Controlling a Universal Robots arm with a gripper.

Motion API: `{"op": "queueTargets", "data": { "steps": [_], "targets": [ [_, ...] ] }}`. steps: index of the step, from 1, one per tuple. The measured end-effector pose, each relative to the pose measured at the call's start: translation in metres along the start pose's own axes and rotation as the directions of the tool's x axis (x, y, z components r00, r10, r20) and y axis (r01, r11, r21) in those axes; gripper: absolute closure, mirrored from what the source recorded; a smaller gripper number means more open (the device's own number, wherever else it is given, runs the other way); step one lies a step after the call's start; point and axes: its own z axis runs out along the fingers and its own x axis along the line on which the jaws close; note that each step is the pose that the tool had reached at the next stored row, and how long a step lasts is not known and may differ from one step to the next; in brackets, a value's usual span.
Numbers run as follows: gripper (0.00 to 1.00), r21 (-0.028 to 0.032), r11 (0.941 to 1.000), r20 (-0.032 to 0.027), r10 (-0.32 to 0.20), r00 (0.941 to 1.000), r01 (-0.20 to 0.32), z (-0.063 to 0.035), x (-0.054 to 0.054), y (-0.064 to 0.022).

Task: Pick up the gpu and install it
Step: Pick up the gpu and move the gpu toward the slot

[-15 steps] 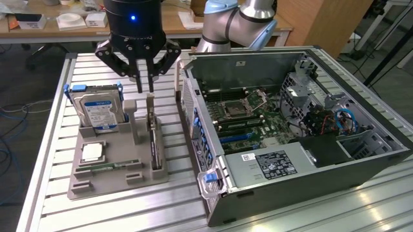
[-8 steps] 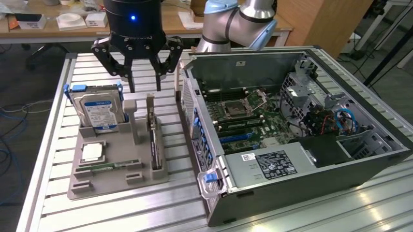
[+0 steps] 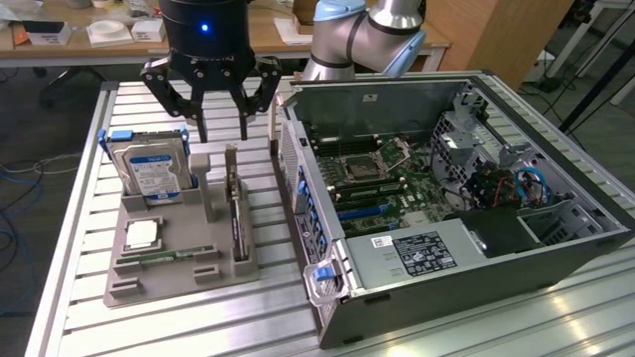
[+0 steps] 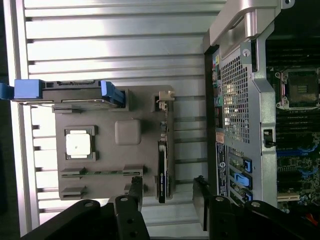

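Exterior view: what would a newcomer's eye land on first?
The open computer case lies on the exterior view's right, its motherboard bare. On that view's left, the black pincer hangs open over a gray holder where the gpu stands on edge near a hard drive.

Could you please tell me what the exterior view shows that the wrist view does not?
Exterior view: the arm's blue-capped joint, the labelled power supply and a wooden cabinet behind. Wrist view: the case's perforated rear grille from above. Both: the gripper, fingers open, above the grey tray, where the gpu stands on edge near the hard drive.
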Motion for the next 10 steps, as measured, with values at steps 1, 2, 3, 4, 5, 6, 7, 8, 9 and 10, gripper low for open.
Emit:
{"op": "queueTargets", "data": {
  "steps": [1, 2, 3, 4, 5, 6, 7, 8, 9, 10],
  "targets": [
    [0.47, 0.0000, 1.0000, 0.0000, 0.000, 1.0000, 0.000, 0.0005, 0.0000, 0.0000],
    [0.47, 0.0000, 1.0000, 0.0000, 0.000, 1.0000, 0.000, 0.0010, 0.0001, -0.0001],
    [0.47, 0.0000, 1.0000, 0.0000, 0.000, 1.0000, 0.000, 0.0017, 0.0001, -0.0001],
    [0.47, 0.0000, 1.0000, 0.0000, 0.000, 1.0000, 0.000, 0.0024, 0.0001, -0.0002],
    [0.47, 0.0000, 1.0000, 0.0000, 0.000, 1.0000, 0.000, 0.0032, 0.0001, -0.0002],
    [0.47, 0.0000, 1.0000, 0.0000, 0.000, 1.0000, 0.000, 0.0038, 0.0001, -0.0002],
    [0.47, 0.0000, 1.0000, -0.0001, 0.000, 1.0000, 0.000, 0.0045, 0.0002, -0.0002],
    [0.47, 0.0000, 1.0000, 0.0000, 0.000, 1.0000, 0.000, 0.0052, 0.0002, -0.0003],
    [0.47, 0.0000, 1.0000, 0.0000, 0.000, 1.0000, 0.000, 0.0059, 0.0002, -0.0003],
    [0.47, 0.0000, 1.0000, 0.0000, 0.000, 1.0000, 0.000, 0.0066, 0.0002, -0.0003]
  ]
}}
